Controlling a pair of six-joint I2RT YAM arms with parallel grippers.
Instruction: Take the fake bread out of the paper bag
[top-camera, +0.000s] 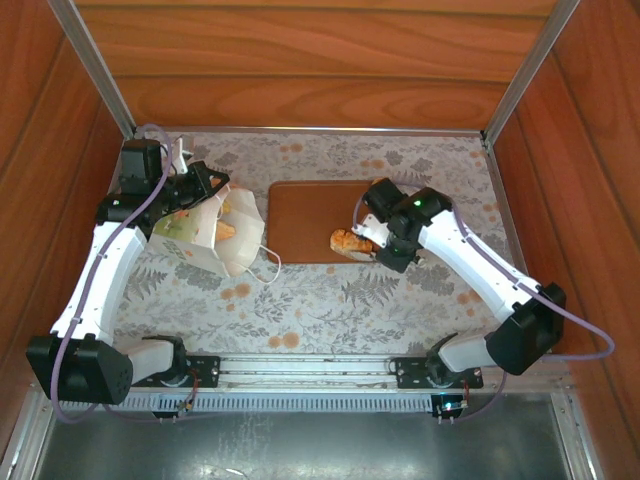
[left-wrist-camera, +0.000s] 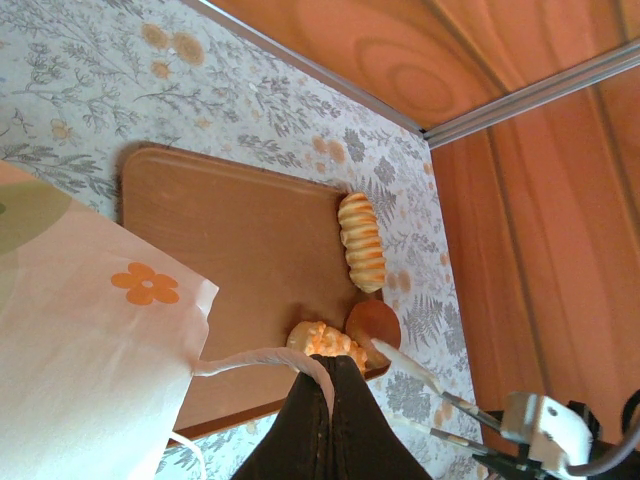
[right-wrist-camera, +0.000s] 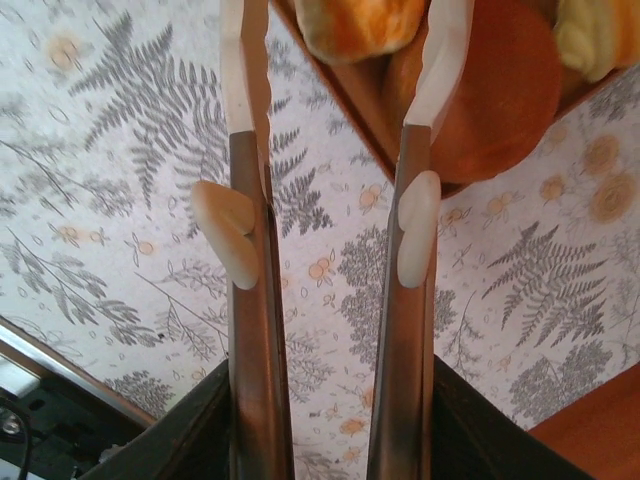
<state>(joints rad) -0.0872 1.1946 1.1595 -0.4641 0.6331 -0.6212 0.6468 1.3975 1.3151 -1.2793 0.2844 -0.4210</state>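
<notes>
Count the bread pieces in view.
5: ridged loaf, round bun, lumpy piece on the right end of the board; two more pieces in the bag mouth. More may hide inside.

The bag (left-wrist-camera: 90, 340) is showing white paper with an orange flower and a green patch. The board (left-wrist-camera: 240, 240) is glowing plain brown. The ridged loaf (left-wrist-camera: 362, 243) is shining golden-orange. The tablecloth (right-wrist-camera: 130, 150) is displaying grey ferns and small orange blossoms on white.

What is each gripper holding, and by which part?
The left gripper pinches the paper bag by its cord handle. The right gripper holds nothing: open fingers straddle a bread piece on the board.
</notes>
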